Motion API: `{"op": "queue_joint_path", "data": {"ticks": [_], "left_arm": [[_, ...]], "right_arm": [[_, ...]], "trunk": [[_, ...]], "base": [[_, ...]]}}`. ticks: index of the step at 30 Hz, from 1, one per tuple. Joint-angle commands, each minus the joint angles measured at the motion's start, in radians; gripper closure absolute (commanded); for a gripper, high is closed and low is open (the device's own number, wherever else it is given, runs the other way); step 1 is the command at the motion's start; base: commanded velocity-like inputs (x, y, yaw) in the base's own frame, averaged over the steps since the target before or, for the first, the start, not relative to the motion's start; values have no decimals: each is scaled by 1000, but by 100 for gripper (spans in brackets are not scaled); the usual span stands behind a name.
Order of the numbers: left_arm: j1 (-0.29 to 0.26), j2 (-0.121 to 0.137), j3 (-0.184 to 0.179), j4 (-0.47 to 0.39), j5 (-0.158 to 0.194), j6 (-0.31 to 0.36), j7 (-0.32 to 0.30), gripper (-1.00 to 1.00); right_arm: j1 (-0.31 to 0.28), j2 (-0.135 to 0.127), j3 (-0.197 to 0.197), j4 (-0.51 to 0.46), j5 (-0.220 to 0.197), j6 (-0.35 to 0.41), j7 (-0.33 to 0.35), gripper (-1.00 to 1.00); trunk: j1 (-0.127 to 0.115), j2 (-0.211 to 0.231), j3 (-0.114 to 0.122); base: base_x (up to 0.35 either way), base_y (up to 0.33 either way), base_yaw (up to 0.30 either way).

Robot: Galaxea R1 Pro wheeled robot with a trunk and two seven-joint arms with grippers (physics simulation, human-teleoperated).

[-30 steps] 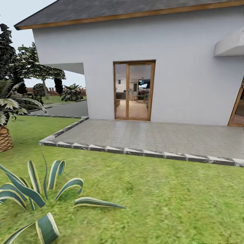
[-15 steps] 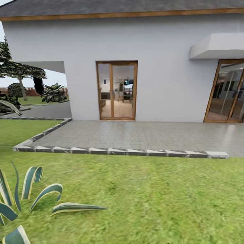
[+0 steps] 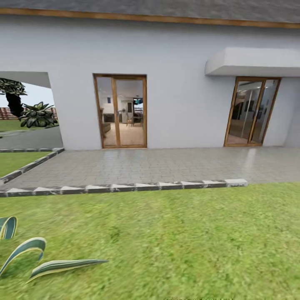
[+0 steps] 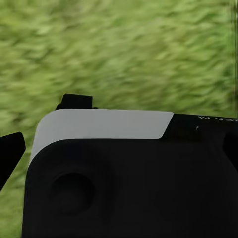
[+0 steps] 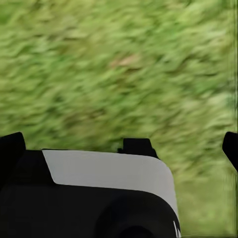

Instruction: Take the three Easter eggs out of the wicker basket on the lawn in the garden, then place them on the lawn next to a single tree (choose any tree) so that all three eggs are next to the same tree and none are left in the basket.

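You are looking at a wide stretch of short, mottled green lawn (image 3: pixel 179 237) that fills the lower half of the head view, its long axis running across from 9 to 3 o'clock. At 12 o'clock beyond it lies a grey paved patio (image 3: pixel 158 166) with a pale stone kerb (image 3: pixel 125 187), and behind that the white house wall (image 3: pixel 183 62). A wooden-framed glass door (image 3: pixel 121 111) stands at about 11 o'clock and a second glazed door (image 3: pixel 251 111) at 2 o'clock under a white canopy (image 3: pixel 254 62). At 8 o'clock, striped green-and-cream spiky leaves (image 3: pixel 50 264) point toward the middle of the grass. Far off at 10 o'clock you can see a dark leafy plant (image 3: pixel 38 115).

The wrist views add what the head view lacks: blurred grass under each arm, with your own black-and-white base in the foreground (only dark finger tips at the frame edges), so you cannot tell how either gripper's fingers are set.
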Motion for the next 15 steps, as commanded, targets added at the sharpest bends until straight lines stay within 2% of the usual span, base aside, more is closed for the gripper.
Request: {"op": "queue_joint_path", "data": {"ticks": [1,12,15], "left_arm": [[0,0,2,-1,10,1,-4,-100],[0,0,2,-1,10,1,-4,-100],[0,0,2,-1,10,1,-5,-100]], "right_arm": [[-1,0,0,1,0,-3,0,-100],[-1,0,0,0,0,-3,0,-100],[-1,0,-1,1,-1,-4,0,-100]], "trunk": [[0,0,-1],[0,0,-1],[0,0,-1]], "base": [[0,-167,-270],[0,-39,-265],[0,-1,-81]]}}
